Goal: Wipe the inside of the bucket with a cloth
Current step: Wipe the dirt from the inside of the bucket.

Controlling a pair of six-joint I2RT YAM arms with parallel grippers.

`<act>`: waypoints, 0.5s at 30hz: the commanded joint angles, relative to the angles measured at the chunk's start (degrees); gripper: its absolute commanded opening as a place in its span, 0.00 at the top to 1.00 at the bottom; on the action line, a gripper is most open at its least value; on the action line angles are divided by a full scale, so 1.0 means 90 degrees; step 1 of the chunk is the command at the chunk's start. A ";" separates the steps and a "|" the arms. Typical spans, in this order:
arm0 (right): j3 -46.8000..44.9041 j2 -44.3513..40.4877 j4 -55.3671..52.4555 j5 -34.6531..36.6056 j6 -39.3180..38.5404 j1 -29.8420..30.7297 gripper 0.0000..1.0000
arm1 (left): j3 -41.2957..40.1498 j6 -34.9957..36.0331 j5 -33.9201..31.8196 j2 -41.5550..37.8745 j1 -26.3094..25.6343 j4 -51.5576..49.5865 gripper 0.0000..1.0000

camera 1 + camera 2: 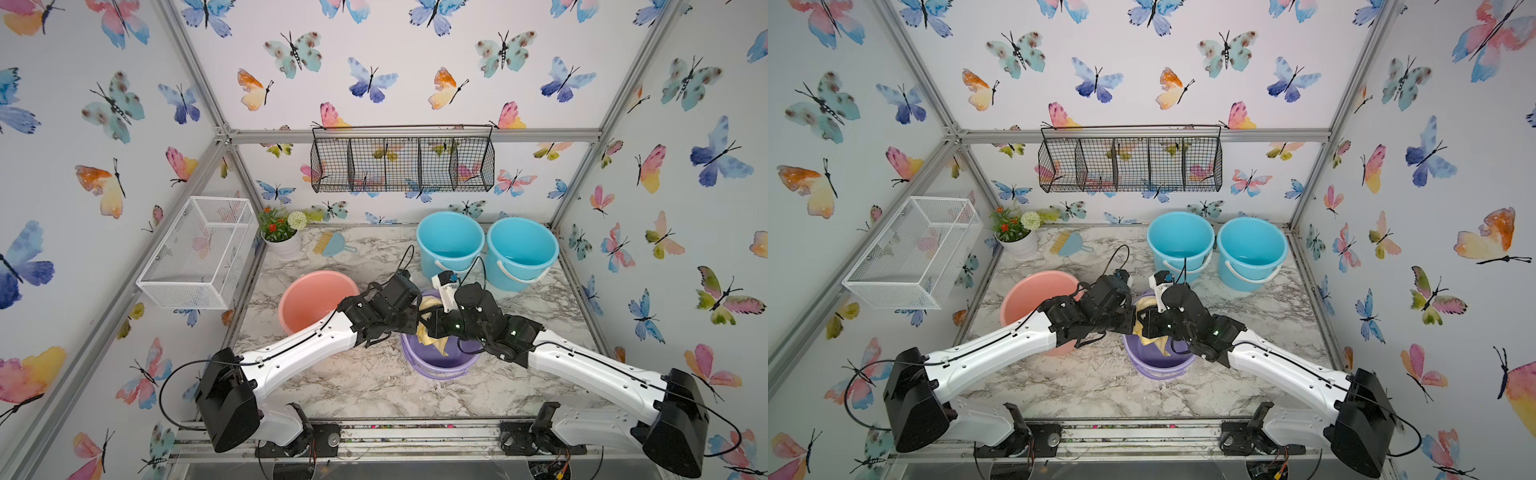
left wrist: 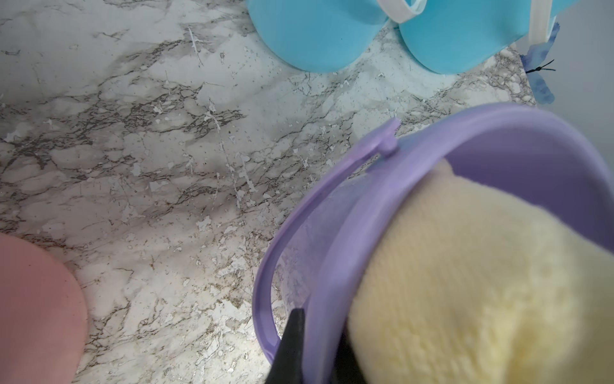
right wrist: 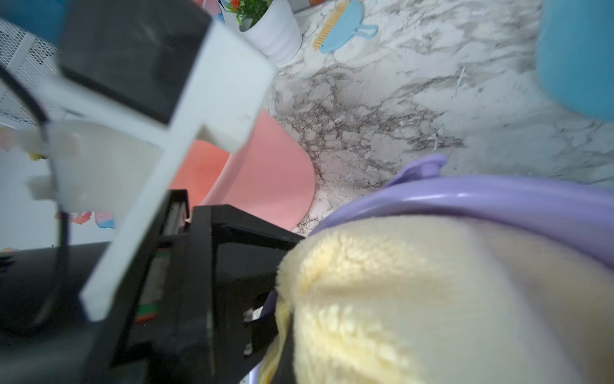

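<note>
Since the cloth (image 1: 432,338) sits bunched in the bucket (image 1: 440,370) mouth right under the right gripper (image 1: 436,326), that arm wipes: jaws closed and buried in cloth, presumably pinching it; left gripper (image 2: 317,345) jaws pinch the bucket rim on the pink basin (image 1: 316,295) side. Basin looks empty; two blue buckets (image 1: 449,232) stand well apart, contents unclear

Yellow cloth (image 2: 465,282) inside purple bucket (image 2: 352,212)

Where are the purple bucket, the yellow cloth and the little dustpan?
purple bucket (image 1: 436,371): in a top view, near rim.
yellow cloth (image 2: 465,282): left wrist view, fluffy middle.
dustpan (image 1: 335,244): in a top view, blue pan.
</note>
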 commanded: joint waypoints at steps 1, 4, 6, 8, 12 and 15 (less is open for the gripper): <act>-0.0528 0.0259 0.0912 -0.0840 0.0825 -0.0004 0.98 | -0.0096 -0.0029 0.0194 -0.0145 -0.0050 0.0082 1.00; -0.0890 0.0490 0.1314 -0.0964 0.1119 -0.0004 0.98 | -0.0109 -0.0031 0.0211 -0.0149 -0.0045 0.0093 1.00; -0.0977 0.0698 0.1188 -0.0771 0.1080 -0.0004 0.98 | -0.0127 -0.0031 0.0223 -0.0151 -0.0045 0.0120 1.00; -0.0959 0.0991 0.0897 -0.0458 0.0873 -0.0004 0.98 | -0.0121 -0.0036 0.0230 -0.0159 -0.0047 0.0141 1.00; -0.0658 0.1822 0.0286 -0.0032 0.0345 -0.0014 0.98 | -0.0119 0.0020 0.0285 -0.0150 -0.0050 0.0161 1.00; -0.0312 0.2415 -0.0090 -0.0023 0.0098 -0.0014 0.98 | -0.0099 0.0036 0.0338 -0.0111 -0.0045 0.0141 1.00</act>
